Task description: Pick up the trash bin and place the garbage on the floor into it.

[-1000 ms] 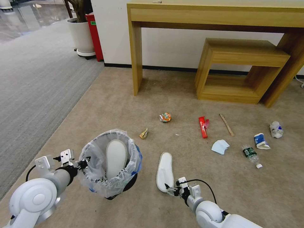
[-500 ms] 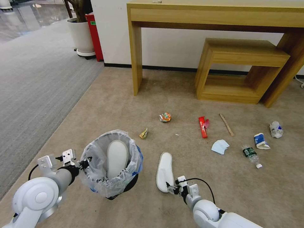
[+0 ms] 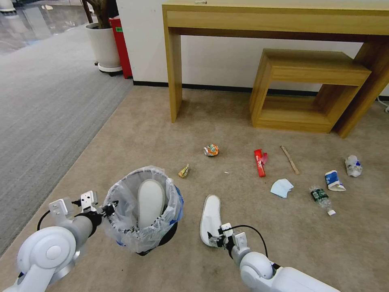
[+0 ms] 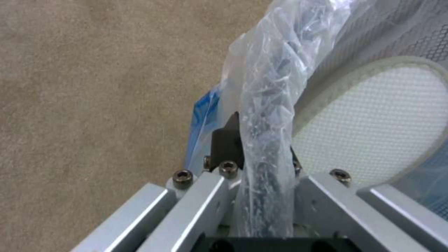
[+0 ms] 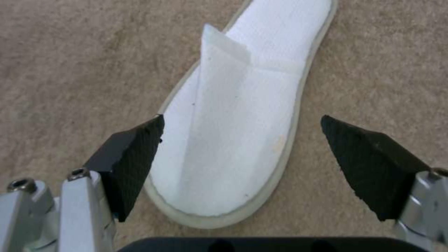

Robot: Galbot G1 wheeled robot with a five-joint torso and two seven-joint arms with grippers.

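The trash bin is black with a crinkly plastic liner, and my left gripper is shut on its rim. One white slipper stands inside it. A second white slipper lies flat on the beige floor. My right gripper hovers at that slipper's near end, open, with its fingers on either side of the slipper. Farther off lie a crushed can, a small wrapper, a red wrapper, a wooden stick, a blue mask, a plastic bottle and crumpled cups.
A wooden desk and a low wooden shelf stand against the back wall. Grey striped carpet runs along the left, with a white planter and a red box at its far end.
My right gripper has slid left and closer over the near end of the slipper on the floor. The left arm and the bin have barely shifted.
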